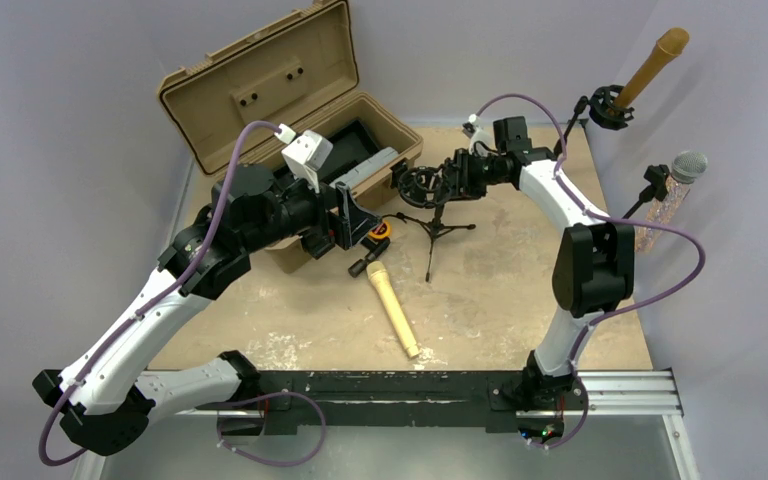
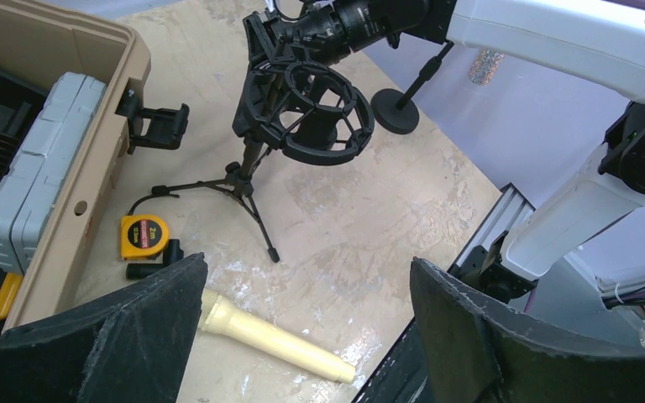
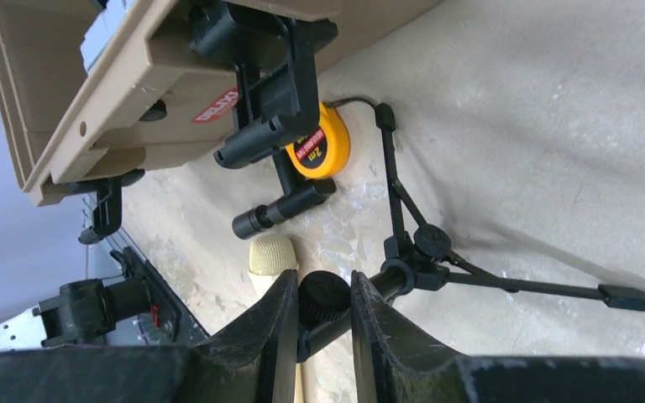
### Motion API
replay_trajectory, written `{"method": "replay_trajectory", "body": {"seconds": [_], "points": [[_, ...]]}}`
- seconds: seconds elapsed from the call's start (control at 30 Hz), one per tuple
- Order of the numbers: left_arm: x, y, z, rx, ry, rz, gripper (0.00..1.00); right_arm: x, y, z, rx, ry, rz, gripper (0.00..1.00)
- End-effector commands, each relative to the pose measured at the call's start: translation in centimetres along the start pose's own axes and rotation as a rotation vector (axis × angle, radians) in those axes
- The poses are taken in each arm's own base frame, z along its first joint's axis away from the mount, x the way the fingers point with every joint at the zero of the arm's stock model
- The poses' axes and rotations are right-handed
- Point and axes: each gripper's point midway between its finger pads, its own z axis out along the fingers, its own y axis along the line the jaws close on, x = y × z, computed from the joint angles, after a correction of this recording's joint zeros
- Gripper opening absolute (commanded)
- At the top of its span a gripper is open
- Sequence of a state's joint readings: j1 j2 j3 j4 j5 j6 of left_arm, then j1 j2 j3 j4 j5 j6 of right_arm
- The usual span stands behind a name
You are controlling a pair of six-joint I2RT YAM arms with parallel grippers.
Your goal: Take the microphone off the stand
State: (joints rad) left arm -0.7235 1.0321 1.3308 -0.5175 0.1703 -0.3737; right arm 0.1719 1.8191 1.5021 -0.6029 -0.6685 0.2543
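Microphone (image 1: 392, 310) lies flat on the tabletop (image 1: 520, 300), head toward the tripod, clear of the stand (image 1: 438, 228). Left pincer (image 2: 305, 285) is wide, holding nothing, hanging over the microphone's head end, just beside the tape measure (image 2: 144, 237). Right pincer (image 3: 325, 294) is narrow, clamped on the stand's black knob. Toolbox (image 1: 260, 75) is open at far left.

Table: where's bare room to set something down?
Bare: between cream microphone and right arm, up to the tripod stand; also between microphone and left arm. Crowded: in front of the tan case, with tape measure and stand.
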Motion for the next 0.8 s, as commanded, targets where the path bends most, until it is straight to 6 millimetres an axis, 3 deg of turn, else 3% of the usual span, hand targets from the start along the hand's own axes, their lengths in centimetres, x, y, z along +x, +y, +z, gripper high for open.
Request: {"method": "replay_trajectory", "body": {"seconds": [0.0, 0.2, 0.43, 0.57, 0.77], "points": [[-0.8, -0.5, 0.2, 0.020, -0.035, 0.021, 0.88, -1.5, 2.1, -0.4, -0.097, -0.110, -0.103, 0.00], [-0.4, -0.5, 0.6, 0.021, -0.019, 0.021, 0.88, 0.9, 3.0, 0.7, -0.282, -0.178, -0.208, 0.00], [0.3, -0.8, 1.2, 0.030, 0.004, 0.018, 0.88, 1.9, 3.5, 1.8, -0.445, -0.208, -0.349, 0.00], [0.5, -0.8, 1.4, 0.029, 0.010, 0.021, 0.88, 2.2, 1.7, 4.1, -0.455, -0.172, -0.327, 0.00], [0.3, -0.8, 1.1, 0.023, 0.000, 0.030, 0.88, 3.0, 0.3, 5.2, -0.443, -0.169, -0.299, 0.00]]}}
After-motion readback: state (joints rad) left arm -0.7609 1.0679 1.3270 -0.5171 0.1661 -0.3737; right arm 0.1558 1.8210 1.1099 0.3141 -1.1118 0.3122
